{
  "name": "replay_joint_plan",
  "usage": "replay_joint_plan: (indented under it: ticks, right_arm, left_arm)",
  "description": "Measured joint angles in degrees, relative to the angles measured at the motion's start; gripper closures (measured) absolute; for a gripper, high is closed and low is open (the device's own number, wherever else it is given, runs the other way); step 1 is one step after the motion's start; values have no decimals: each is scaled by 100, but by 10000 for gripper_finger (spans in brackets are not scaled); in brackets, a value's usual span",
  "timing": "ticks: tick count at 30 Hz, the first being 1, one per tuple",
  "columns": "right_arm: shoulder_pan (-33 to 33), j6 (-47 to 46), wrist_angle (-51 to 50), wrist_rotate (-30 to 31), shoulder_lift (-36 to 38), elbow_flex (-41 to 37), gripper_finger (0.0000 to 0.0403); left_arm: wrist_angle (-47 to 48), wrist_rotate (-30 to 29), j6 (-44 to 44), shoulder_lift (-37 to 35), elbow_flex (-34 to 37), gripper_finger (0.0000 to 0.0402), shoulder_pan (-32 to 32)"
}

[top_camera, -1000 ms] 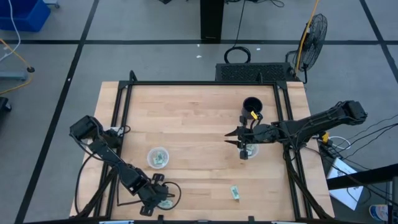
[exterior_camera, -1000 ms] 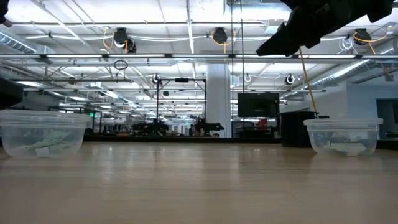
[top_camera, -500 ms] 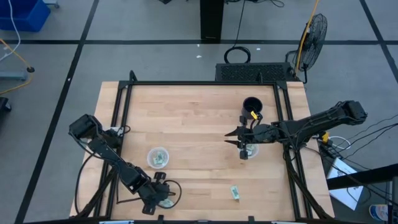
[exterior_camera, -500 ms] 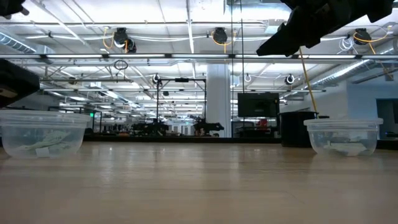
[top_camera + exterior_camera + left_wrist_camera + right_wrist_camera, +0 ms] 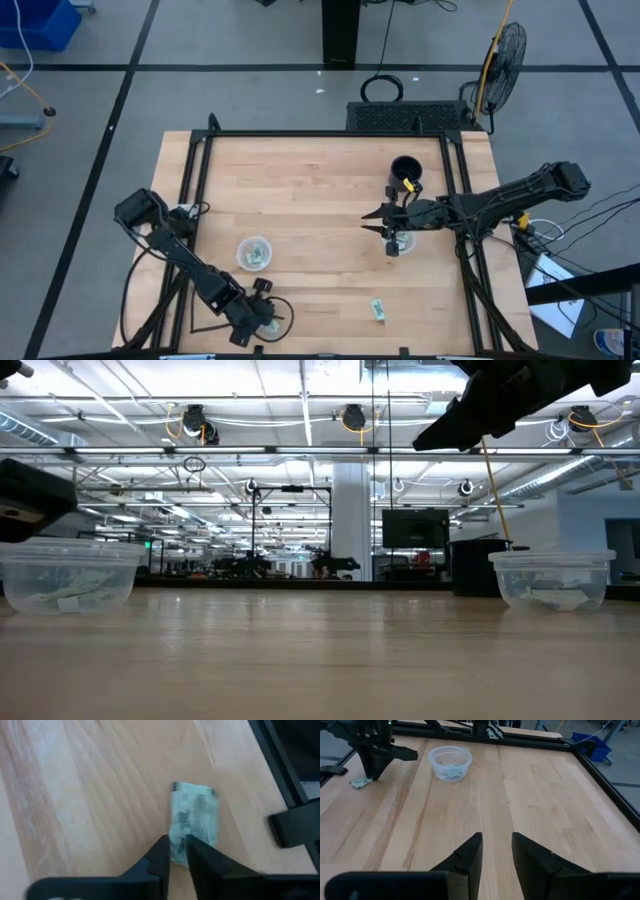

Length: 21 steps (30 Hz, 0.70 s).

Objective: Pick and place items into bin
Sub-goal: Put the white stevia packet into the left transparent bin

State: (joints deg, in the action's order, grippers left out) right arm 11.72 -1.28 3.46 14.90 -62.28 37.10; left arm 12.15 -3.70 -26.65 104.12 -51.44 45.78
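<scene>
A pale green and white packet point(image 5: 196, 818) lies flat on the wood near the table's front left edge. My left gripper point(image 5: 178, 851) is down on it, closing over its near edge; both also show in the right wrist view point(image 5: 361, 781). A second packet point(image 5: 378, 309) lies flat near the front edge. Two clear cups point(image 5: 254, 252) point(image 5: 398, 243) stand on the table with packets inside. My right gripper point(image 5: 368, 223) hovers open and empty right of centre, beside the second cup. My left gripper is about to pinch the packet's short edge point(image 5: 178, 845) between its two fingers, at the end nearest the gripper. The fingers come from above, slanting down. The rest of the packet lies flat on the table, stretching away from the fingers.
A black cup point(image 5: 405, 170) stands behind the right clear cup. A black frame rail point(image 5: 280, 765) runs along the table's edge close beside the packet about to be gripped. The middle of the wooden table top point(image 5: 310, 190) is bare.
My left arm has shifted a little toward the table's right edge above the packet, and a dark part of it has come lower into the low view at the left.
</scene>
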Motion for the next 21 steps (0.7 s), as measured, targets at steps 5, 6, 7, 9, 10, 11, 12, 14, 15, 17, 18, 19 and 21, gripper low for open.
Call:
replay_joint_plan:
  ticks: [5,6,7,9,10,11,12,14,15,17,18,19,21]
  right_arm:
    - [-2,0,-1,0,0,0,303]
    - [-2,0,-1,0,0,0,303]
    - [-2,0,-2,0,0,0,303]
    - [-2,0,-1,0,0,0,303]
    - [-2,-1,-1,0,0,0,303]
    - [-2,0,-2,0,0,0,303]
    - [-2,0,-2,0,0,0,303]
    - [-2,0,-4,0,0,0,303]
    - [-2,0,-2,0,0,0,303]
    - [0,-2,-4,0,0,0,303]
    - [-2,-2,-2,0,0,0,303]
    - [-2,0,-4,0,0,0,303]
    - [-2,-2,-3,0,0,0,303]
  left_arm:
    - [548,-410,311,-312,21,392,6]
    - [648,-633,423,-425,42,392,6]
    - [812,-856,549,-549,58,392,-13]
    - [1223,-1351,719,-888,59,397,-92]
    - [1519,-1666,686,-1120,3,397,-134]
    - [1902,-2001,567,-1359,-41,397,-179]
    - [2284,-2304,422,-1595,-64,397,-230]
    - [2862,-2643,239,-2017,-54,398,-419]
    - [3038,-2727,227,-2208,-52,398,-542]
    - [3457,-2791,212,-2539,-62,397,-814]
    - [3691,-2785,169,-2635,-63,397,-957]
    - [3886,-2720,104,-2684,-60,398,-1111]
    - [3971,-2319,61,-2685,-51,399,-1410]
